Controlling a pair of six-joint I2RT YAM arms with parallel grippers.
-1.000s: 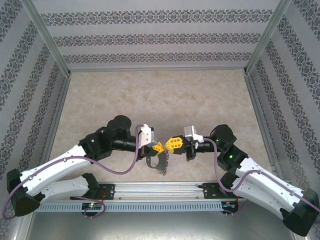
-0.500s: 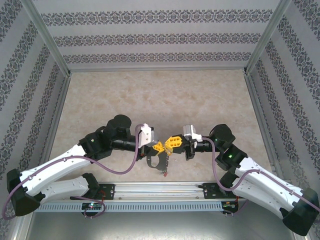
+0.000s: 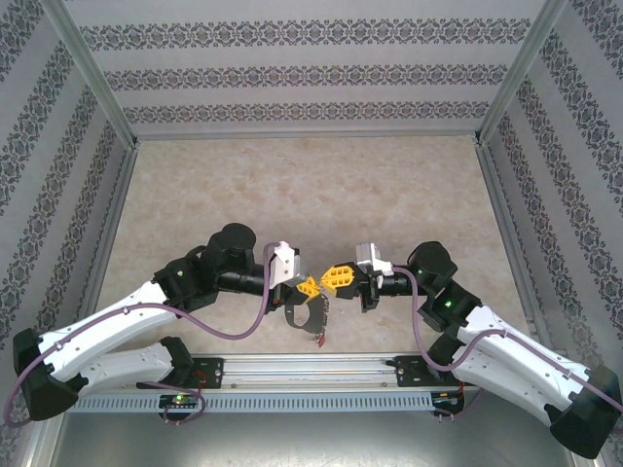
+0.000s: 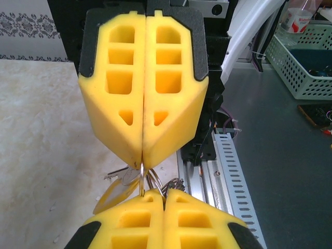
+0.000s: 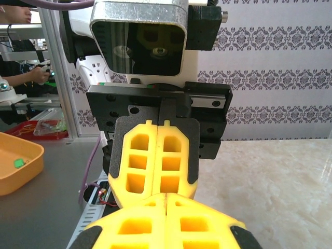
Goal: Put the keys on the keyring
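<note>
My left gripper (image 3: 311, 286) and right gripper (image 3: 332, 279) meet tip to tip above the table's near edge. The grey keyring (image 3: 306, 320) hangs below the left gripper, which is shut on it. In the left wrist view my left gripper (image 4: 165, 195) is shut, with thin wire loops (image 4: 175, 183) coming out between its fingers. The right gripper (image 4: 142, 160) is shut on a thin metal ring (image 4: 141, 175). A yellow-headed key (image 4: 115, 196) and a bare silver key (image 4: 120, 176) hang to the left of that ring. In the right wrist view the right gripper (image 5: 166, 196) is shut and hides the ring.
The beige table (image 3: 311, 195) stretches away behind both grippers, boxed in by patterned walls (image 3: 311, 78). A slotted metal rail (image 3: 311, 368) runs along the near edge just below the hanging keyring. A green basket (image 4: 306, 57) and an orange tray (image 5: 15, 161) sit off the table.
The right gripper has hardly moved. The hanging keyring has shifted slightly. Both grippers stay shut.
</note>
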